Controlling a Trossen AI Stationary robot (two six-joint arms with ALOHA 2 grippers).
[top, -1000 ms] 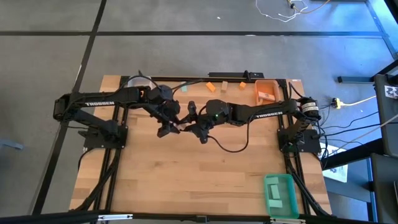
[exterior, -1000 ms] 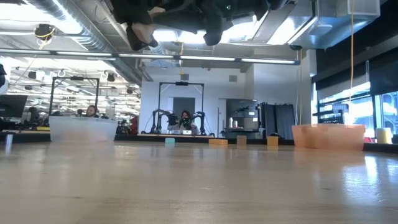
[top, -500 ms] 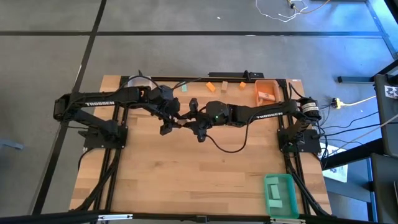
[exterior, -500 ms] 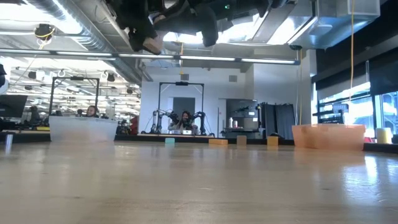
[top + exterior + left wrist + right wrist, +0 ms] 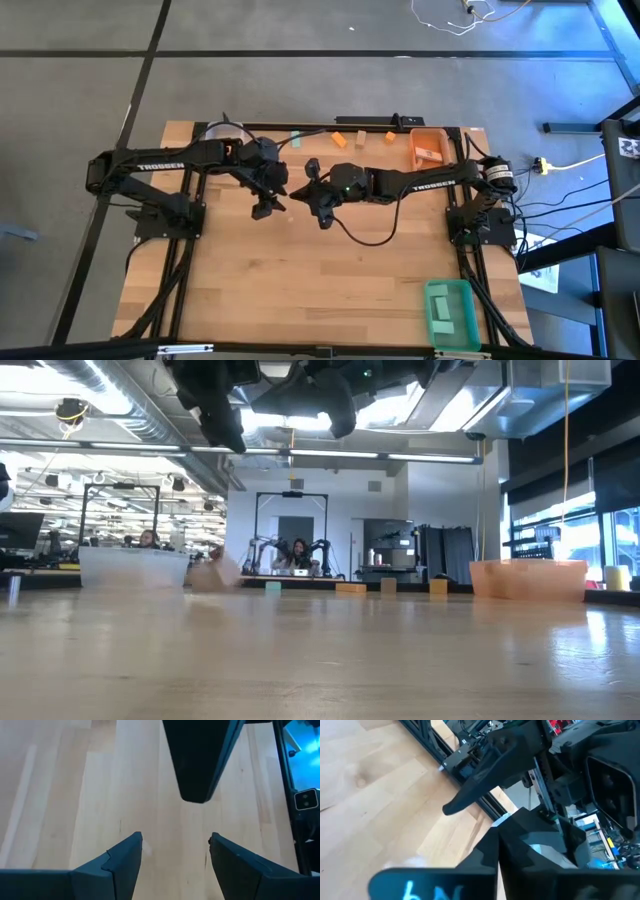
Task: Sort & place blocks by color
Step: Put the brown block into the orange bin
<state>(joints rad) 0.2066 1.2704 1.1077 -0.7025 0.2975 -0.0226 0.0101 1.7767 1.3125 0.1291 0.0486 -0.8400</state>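
My two grippers meet high above the table's middle. My left gripper is open with nothing between its fingers. My right gripper is shut and empty, facing the left one. A pale wooden block shows blurred, low at the table top below them. A teal block, two orange blocks and a pale wooden one rest on the table along its far edge.
An orange bin with blocks in it stands at the far right. A green bin stands at the near right corner and a clear bin at the far left. The wooden table top near me is bare.
The pale block that hung between the two grippers has fallen to the table and shows blurred there. My right gripper has shut and rolled a little. Both hands have stayed in place.
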